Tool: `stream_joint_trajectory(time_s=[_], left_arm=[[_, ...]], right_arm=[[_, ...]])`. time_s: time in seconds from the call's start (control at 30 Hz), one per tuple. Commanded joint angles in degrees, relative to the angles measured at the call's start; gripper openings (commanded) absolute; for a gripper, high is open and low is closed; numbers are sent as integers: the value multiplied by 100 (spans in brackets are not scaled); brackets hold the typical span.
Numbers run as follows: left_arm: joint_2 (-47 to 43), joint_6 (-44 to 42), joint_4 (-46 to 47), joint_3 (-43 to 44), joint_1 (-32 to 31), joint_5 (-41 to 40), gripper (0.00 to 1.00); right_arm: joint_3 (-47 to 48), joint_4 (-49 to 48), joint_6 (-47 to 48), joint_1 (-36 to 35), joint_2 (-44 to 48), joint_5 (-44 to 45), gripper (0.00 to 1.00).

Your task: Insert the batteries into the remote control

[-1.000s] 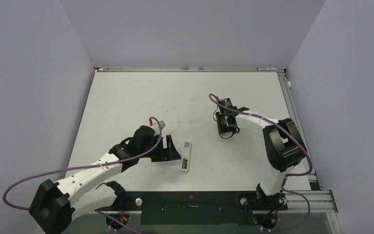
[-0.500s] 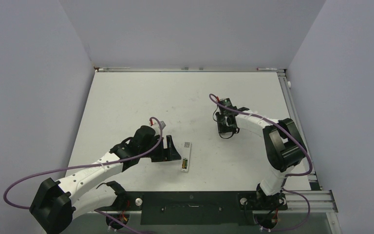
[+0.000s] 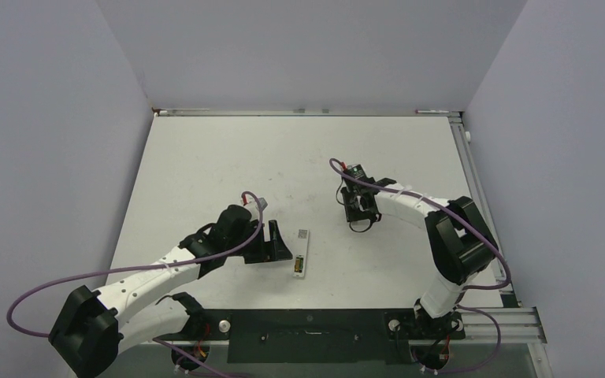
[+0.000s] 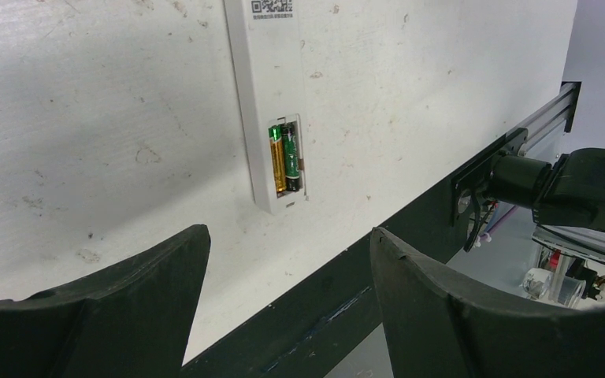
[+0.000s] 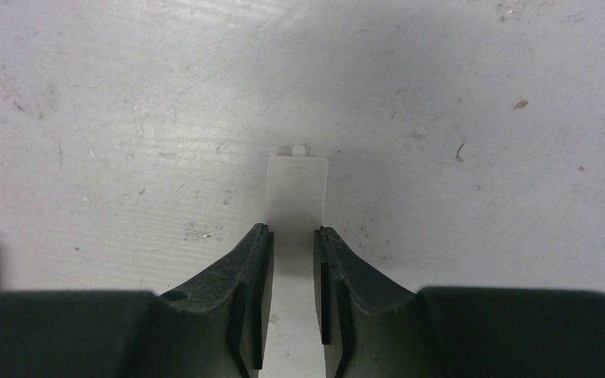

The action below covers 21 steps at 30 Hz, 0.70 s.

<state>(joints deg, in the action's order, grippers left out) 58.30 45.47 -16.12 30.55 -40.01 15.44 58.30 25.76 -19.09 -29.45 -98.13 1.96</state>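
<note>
— What colours are on the remote?
— White, with a black code square printed at one end. Inside it, the gold battery is part green, and the dark battery is green-black.
— And around the remote?
— The table is white with grey scuffs. My fingers are black, and the cover is milky white.

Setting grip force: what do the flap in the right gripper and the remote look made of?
The flap looks like thin matte white plastic, slightly translucent, with a small moulded tab at its far end. The remote seems hard white plastic, smooth, with a printed code; the look alone cannot confirm either.
</note>
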Motion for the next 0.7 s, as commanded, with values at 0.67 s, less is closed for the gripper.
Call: stream_joint_trajectory(time_s=[0.67], left_arm=[[1065,857,2152,-764,-159,301,66]], right_arm=[[-841,45,-1048,-1365,1480,415,9]])
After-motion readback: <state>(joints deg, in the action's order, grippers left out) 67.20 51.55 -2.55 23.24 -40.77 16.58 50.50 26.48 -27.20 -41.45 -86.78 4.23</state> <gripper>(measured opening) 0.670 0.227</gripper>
